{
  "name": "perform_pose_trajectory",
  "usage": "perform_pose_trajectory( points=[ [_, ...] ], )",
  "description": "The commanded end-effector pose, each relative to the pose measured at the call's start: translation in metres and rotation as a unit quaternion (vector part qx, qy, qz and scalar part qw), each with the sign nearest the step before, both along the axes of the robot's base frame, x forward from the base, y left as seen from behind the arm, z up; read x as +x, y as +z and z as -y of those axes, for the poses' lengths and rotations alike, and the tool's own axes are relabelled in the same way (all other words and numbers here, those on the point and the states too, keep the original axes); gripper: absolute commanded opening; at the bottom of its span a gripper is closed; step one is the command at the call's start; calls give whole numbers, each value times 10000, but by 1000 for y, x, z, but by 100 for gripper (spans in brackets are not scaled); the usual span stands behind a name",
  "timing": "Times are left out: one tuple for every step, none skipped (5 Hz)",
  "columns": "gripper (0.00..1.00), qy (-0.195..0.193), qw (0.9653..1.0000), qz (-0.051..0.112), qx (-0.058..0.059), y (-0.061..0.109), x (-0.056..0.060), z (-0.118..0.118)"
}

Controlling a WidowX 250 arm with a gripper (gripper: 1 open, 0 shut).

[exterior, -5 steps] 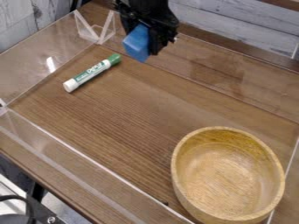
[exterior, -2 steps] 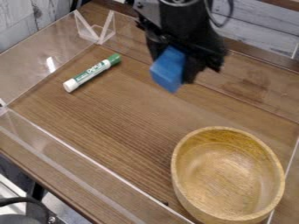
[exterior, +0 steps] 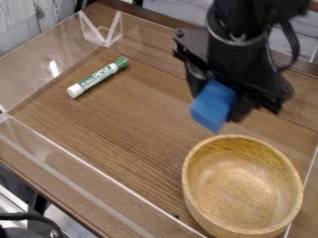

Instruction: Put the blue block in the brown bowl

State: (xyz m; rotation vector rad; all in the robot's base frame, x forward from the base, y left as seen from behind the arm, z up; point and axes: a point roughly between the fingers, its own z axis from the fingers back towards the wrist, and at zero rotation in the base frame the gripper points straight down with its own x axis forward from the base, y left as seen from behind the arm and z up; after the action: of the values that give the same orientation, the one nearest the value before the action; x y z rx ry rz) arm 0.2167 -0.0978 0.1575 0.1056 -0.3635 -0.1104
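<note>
Camera view, reading left to right: the marker lies toward the far left corner of the worktop, its white barrel carrying dark print too small for me to read. The gripper is clamped on the blue block, which hangs just beyond the rim of the brown bowl, near the worktop's right edge. I'd call this the carrying step; next it needs to come nearer, over the bowl's hollow, then lower and let go. I make out no brand or label elsewhere.
</note>
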Motion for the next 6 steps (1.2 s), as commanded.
perform_pose_trajectory(
  points=[
    [0, 69, 9997, 204, -83, 4, -7, 17],
    [0, 26, 9996, 254, -73, -3, -18, 21],
    [0, 88, 9996, 255, -99, -15, -22, 24],
    [0, 254, 9994, 203, -108, -14, -25, 24],
    [0, 379, 9991, 76, -155, -17, -26, 25],
    [0, 464, 9987, -12, -197, -13, -26, 23]
  ],
)
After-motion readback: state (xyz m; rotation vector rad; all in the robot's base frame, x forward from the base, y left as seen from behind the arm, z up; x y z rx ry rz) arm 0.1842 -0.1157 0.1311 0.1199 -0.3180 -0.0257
